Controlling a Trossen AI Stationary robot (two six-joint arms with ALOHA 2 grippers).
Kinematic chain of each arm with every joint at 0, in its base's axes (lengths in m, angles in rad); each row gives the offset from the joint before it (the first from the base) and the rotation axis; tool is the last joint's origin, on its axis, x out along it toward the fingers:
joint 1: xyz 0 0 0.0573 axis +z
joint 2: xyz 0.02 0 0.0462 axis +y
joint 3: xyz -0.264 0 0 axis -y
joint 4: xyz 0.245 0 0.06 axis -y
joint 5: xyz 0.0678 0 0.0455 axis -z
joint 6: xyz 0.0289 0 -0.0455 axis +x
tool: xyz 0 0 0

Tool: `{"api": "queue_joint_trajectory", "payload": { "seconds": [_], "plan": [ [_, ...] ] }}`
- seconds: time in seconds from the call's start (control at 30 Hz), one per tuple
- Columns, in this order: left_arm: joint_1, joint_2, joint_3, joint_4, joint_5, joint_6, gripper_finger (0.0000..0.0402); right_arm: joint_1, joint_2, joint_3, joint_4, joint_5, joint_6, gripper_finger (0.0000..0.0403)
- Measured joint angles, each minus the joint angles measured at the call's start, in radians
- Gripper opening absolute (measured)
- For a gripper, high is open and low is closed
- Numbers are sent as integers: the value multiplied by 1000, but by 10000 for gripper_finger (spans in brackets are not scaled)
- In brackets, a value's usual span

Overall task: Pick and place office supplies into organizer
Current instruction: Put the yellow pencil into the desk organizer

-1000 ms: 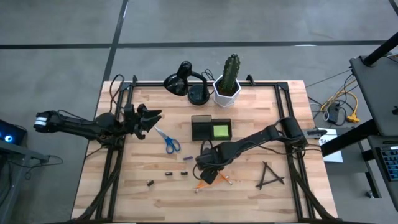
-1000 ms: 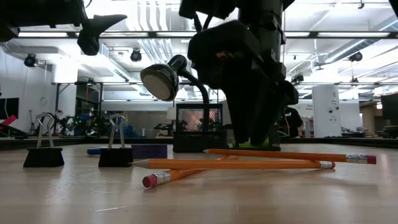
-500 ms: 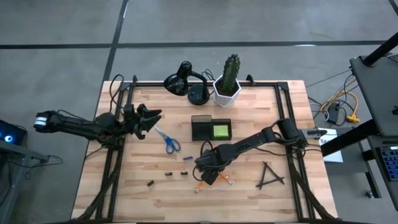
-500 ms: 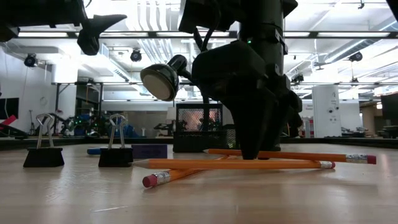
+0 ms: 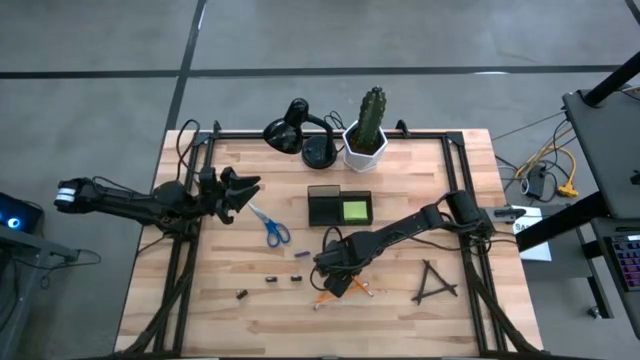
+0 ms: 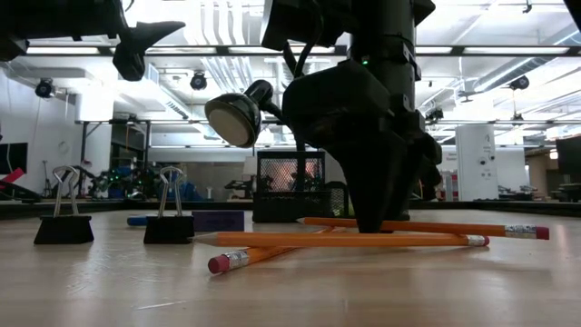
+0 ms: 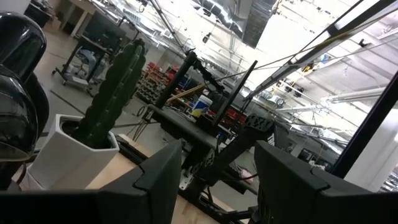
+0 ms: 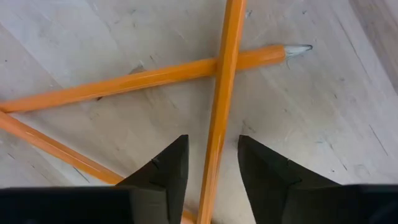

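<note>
The right hand (image 5: 337, 283) is down at the near middle of the light wooden slatted table (image 5: 450, 210), straddling 1 of 3 crossed orange pencils (image 8: 219, 118). In the right wrist view its 2 dark fingers (image 8: 165, 174) stand either side of that pencil with gaps showing, so the hand is part open and not yet gripping; it looks placed to pinch the topmost pencil clear of the other 2. The dark translucent rectangular organizer (image 5: 340, 208), already carrying a lime-green square sticky pad (image 5: 355, 211), sits just beyond the hand, a short carry away.

The left hand (image 5: 240, 190) waits open above the table's left side, near the blue-handled scissors (image 5: 271, 228).

Around the work lie 3 small black binder clips (image 5: 270, 279), a small purple block (image 5: 301, 255) and crossed thin black sticks (image 5: 434, 281). A black desk lamp (image 5: 296, 131) and a green cactus in a white hexagonal pot (image 5: 368, 133) stand at the far edge, out of the path. The pencils under the chosen one may shift as it lifts.
</note>
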Motion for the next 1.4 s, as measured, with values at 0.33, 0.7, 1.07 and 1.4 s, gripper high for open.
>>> {"api": "queue_joint_trajectory", "payload": {
  "seconds": [0.33, 0.7, 1.07, 1.4],
  "plan": [
    [0, 0, 0, 0, 0, 0, 187, 0, -1, -13, 1, -22, -23, 71],
    [0, 0, 0, 0, 0, 0, 187, 0, -1, -14, 0, -25, -27, 27],
    [0, -1, 0, 0, 0, 0, 187, -1, -5, -13, -4, -39, -49, 16],
    [0, 0, 0, 0, 0, 0, 187, -4, -21, -4, -43, -40, -66, 14]
  ]
}}
